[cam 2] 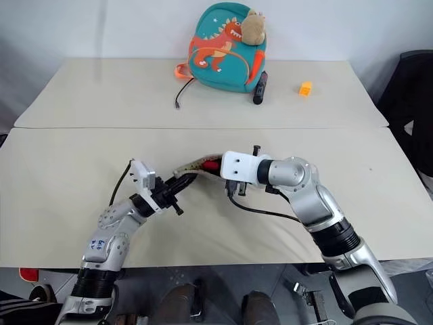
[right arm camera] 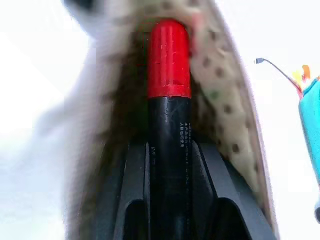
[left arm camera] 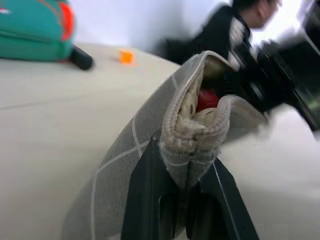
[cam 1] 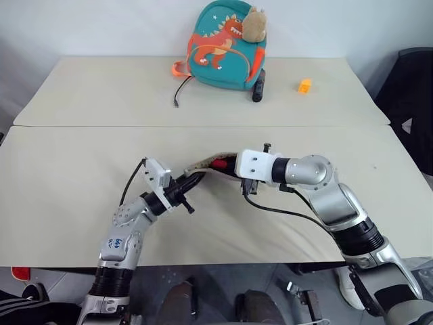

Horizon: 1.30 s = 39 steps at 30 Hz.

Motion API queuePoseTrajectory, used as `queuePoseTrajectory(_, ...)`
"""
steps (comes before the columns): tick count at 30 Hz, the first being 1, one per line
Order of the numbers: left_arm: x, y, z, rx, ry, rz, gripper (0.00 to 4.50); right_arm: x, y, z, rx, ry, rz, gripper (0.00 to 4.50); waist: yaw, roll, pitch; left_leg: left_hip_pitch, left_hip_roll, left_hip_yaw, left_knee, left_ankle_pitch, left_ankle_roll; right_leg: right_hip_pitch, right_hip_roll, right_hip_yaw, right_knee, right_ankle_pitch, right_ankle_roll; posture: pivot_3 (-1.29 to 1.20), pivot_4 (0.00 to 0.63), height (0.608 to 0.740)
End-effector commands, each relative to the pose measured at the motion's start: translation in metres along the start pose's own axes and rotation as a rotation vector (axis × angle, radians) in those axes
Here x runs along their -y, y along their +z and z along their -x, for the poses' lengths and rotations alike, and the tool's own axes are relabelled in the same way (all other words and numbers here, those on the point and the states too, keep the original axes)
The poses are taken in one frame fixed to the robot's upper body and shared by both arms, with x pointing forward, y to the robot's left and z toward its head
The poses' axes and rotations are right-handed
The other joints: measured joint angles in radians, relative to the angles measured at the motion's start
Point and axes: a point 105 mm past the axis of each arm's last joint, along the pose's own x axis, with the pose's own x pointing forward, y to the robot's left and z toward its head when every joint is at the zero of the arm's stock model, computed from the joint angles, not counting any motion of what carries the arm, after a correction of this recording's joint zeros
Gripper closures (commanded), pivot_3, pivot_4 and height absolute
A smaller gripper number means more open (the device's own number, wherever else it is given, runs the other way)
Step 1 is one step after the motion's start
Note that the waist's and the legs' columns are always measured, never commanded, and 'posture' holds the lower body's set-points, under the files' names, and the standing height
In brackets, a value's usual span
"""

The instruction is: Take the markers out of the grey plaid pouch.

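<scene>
Pinching the pouch's end shut-fingered, our left gripper [cam 1: 191, 181] held the grey plaid pouch [left arm camera: 150, 135] lifted off the near table [cam 1: 67, 203]. At the pouch's open mouth our right gripper [right arm camera: 170, 165] was clamped on a red-and-black marker [right arm camera: 169, 100], most of it lying inside the lining. We judged the task barely started: no marker lay out on the table beside the pouch. Whether more markers sat inside, we couldn't tell. Far beyond the pouch stood the teal backpack [cam 1: 226, 47], black stick [cam 1: 259, 87], orange block [cam 1: 304, 85].
</scene>
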Motion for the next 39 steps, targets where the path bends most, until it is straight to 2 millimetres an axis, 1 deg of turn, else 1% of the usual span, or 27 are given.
queuePoseTrajectory(1, -0.003, 0.010, 0.002, 0.021, -0.001, -0.072, 4.50, 0.005, 0.020, 0.013, 0.083, 0.020, -0.056, 3.80, 0.003, 0.000, 0.000, 0.000, 0.000, 0.000, 0.000, 0.000, 0.000, 0.000, 0.000, 0.000, 0.000, 0.000, 0.000, 0.00, 0.150, 0.740)
queuePoseTrajectory(3, -0.006, 0.012, 0.002, 0.033, 0.015, -0.065, 4.50, 0.004, 0.023, 0.015, 0.102, 0.029, -0.087, 3.80, 0.007, 0.000, 0.000, 0.000, 0.000, 0.000, 0.000, 0.000, 0.000, 0.000, 0.000, 0.000, 0.000, 0.000, 0.000, 0.00, 0.150, 0.740)
queuePoseTrajectory(6, -0.013, 0.018, 0.001, 0.066, 0.057, -0.080, 4.50, -0.005, 0.030, 0.024, 0.147, 0.101, -0.053, 3.80, 0.014, 0.000, 0.000, 0.000, 0.000, 0.000, 0.000, -0.001, 0.000, 0.000, 0.000, 0.000, -0.001, 0.000, 0.000, 0.00, 0.150, 0.740)
queuePoseTrajectory(9, -0.016, 0.016, 0.002, 0.058, 0.065, -0.083, 4.50, -0.003, 0.031, 0.027, 0.172, 0.089, -0.051, 3.80, 0.015, 0.000, 0.000, 0.000, 0.000, 0.000, 0.000, -0.001, 0.000, 0.000, 0.000, 0.000, -0.001, 0.000, 0.000, 0.00, 0.150, 0.740)
queuePoseTrajectory(11, -0.013, 0.013, 0.003, 0.038, 0.045, -0.101, 4.50, -0.001, 0.035, 0.030, 0.222, 0.082, -0.068, 3.80, 0.016, 0.000, 0.000, 0.000, 0.000, 0.000, 0.000, -0.001, 0.000, 0.000, 0.000, 0.000, -0.001, 0.000, 0.000, 0.00, 0.150, 0.740)
queuePoseTrajectory(13, -0.012, 0.012, 0.003, 0.037, 0.038, -0.101, 4.50, 0.003, 0.038, 0.033, 0.259, 0.066, -0.103, 3.80, 0.016, 0.000, 0.000, 0.000, 0.000, 0.000, 0.000, -0.001, 0.000, 0.000, 0.000, 0.000, -0.001, 0.000, 0.000, 0.00, 0.150, 0.740)
queuePoseTrajectory(14, -0.012, 0.012, 0.003, 0.034, 0.037, -0.104, 4.50, 0.006, 0.044, 0.035, 0.296, 0.056, -0.118, 3.80, 0.015, 0.000, 0.000, 0.000, 0.000, 0.000, 0.000, -0.001, 0.000, 0.000, 0.000, 0.000, -0.001, 0.000, 0.000, 0.00, 0.150, 0.740)
queuePoseTrajectory(16, -0.013, 0.012, 0.003, 0.033, 0.042, -0.102, 4.50, 0.018, 0.060, 0.040, 0.399, 0.017, -0.181, 3.80, 0.013, 0.000, 0.000, 0.000, 0.000, 0.000, 0.000, -0.001, 0.000, 0.000, 0.000, 0.000, -0.001, 0.000, 0.000, 0.00, 0.150, 0.740)
queuePoseTrajectory(18, -0.012, 0.012, 0.002, 0.033, 0.038, -0.105, 4.50, 0.023, 0.073, 0.046, 0.490, 0.018, -0.231, 3.80, 0.014, 0.000, 0.000, 0.000, 0.001, 0.001, 0.000, -0.001, 0.000, 0.000, 0.000, 0.000, -0.001, 0.000, 0.000, 0.00, 0.150, 0.740)
queuePoseTrajectory(20, -0.010, 0.011, 0.001, 0.030, 0.033, -0.101, 4.50, 0.028, 0.079, 0.048, 0.537, 0.001, -0.273, 3.80, 0.014, 0.000, 0.000, 0.000, 0.001, 0.000, -0.001, -0.001, 0.000, 0.000, 0.000, -0.001, 0.000, 0.000, 0.000, 0.00, 0.150, 0.740)
queuePoseTrajectory(22, -0.010, 0.011, 0.001, 0.029, 0.033, -0.100, 4.50, 0.033, 0.078, 0.049, 0.538, -0.017, -0.307, 3.80, 0.014, 0.000, 0.000, 0.000, 0.001, 0.000, 0.000, -0.001, 0.001, 0.000, 0.000, -0.001, 0.000, 0.000, 0.000, 0.00, 0.150, 0.740)
queuePoseTrajectory(24, -0.013, 0.012, 0.005, 0.022, 0.043, -0.117, 4.50, 0.044, 0.062, 0.049, 0.434, -0.063, -0.328, 3.80, 0.016, 0.000, 0.000, 0.000, 0.001, 0.000, 0.000, -0.001, 0.001, 0.000, 0.000, -0.001, 0.000, 0.000, 0.000, 0.00, 0.150, 0.740)
queuePoseTrajectory(27, -0.027, 0.017, 0.016, 0.018, 0.094, -0.144, 4.50, 0.067, 0.026, 0.064, 0.256, -0.171, -0.418, 3.80, 0.018, 0.000, 0.000, 0.000, 0.000, 0.000, 0.000, -0.001, 0.001, 0.000, -0.001, -0.001, -0.001, 0.000, 0.000, 0.00, 0.150, 0.740)
queuePoseTrajectory(29, -0.033, 0.021, 0.025, 0.023, 0.118, -0.144, 4.50, 0.072, 0.004, 0.077, 0.170, -0.210, -0.454, 3.80, 0.017, 0.000, 0.000, -0.001, 0.000, 0.001, 0.000, -0.001, 0.001, -0.001, -0.001, 0.000, -0.001, 0.000, 0.000, 0.00, 0.150, 0.740)
queuePoseTrajectory(31, -0.036, 0.022, 0.033, 0.020, 0.129, -0.144, 4.50, 0.075, -0.020, 0.085, 0.073, -0.280, -0.524, 3.80, 0.016, 0.000, 0.000, -0.001, 0.000, 0.001, -0.001, -0.002, 0.001, -0.001, -0.001, -0.001, -0.001, 0.000, 0.000, 0.00, 0.150, 0.740)
queuePoseTrajectory(32, -0.037, 0.021, 0.035, 0.018, 0.129, -0.144, 4.50, 0.072, -0.031, 0.088, 0.024, -0.298, -0.543, 3.80, 0.015, 0.000, 0.000, 0.000, 0.001, 0.001, -0.002, -0.002, 0.001, -0.001, -0.001, -0.001, -0.001, 0.000, 0.000, 0.00, 0.150, 0.740)
queuePoseTrajectory(34, -0.038, 0.020, 0.039, 0.020, 0.141, -0.138, 4.50, 0.060, -0.050, 0.092, -0.064, -0.298, -0.591, 3.80, 0.015, 0.000, 0.000, 0.000, 0.001, 0.001, -0.002, -0.002, 0.000, -0.001, -0.001, -0.001, -0.002, 0.000, 0.000, 0.00, 0.150, 0.740)
queuePoseTrajectory(37, -0.037, 0.021, 0.038, 0.038, 0.148, -0.123, 4.50, 0.033, -0.084, 0.095, -0.198, -0.317, -0.788, 3.80, 0.017, 0.000, 0.000, -0.001, 0.001, 0.001, -0.003, -0.002, 0.000, -0.001, -0.001, -0.001, -0.002, 0.000, 0.000, 0.00, 0.150, 0.740)
queuePoseTrajectory(38, -0.036, 0.020, 0.037, 0.039, 0.143, -0.122, 4.50, 0.028, -0.091, 0.095, -0.227, -0.341, -0.844, 3.80, 0.017, 0.000, 0.000, -0.001, 0.001, 0.001, -0.003, -0.002, 0.000, -0.001, -0.001, -0.001, -0.002, 0.000, 0.000, 0.00, 0.150, 0.740)
queuePoseTrajectory(39, -0.034, 0.020, 0.036, 0.039, 0.137, -0.125, 4.50, 0.027, -0.093, 0.096, -0.232, -0.365, -0.875, 3.80, 0.015, 0.000, 0.000, -0.001, 0.001, 0.001, -0.003, -0.002, 0.000, -0.001, -0.001, -0.001, -0.002, 0.000, 0.000, 0.00, 0.150, 0.740)
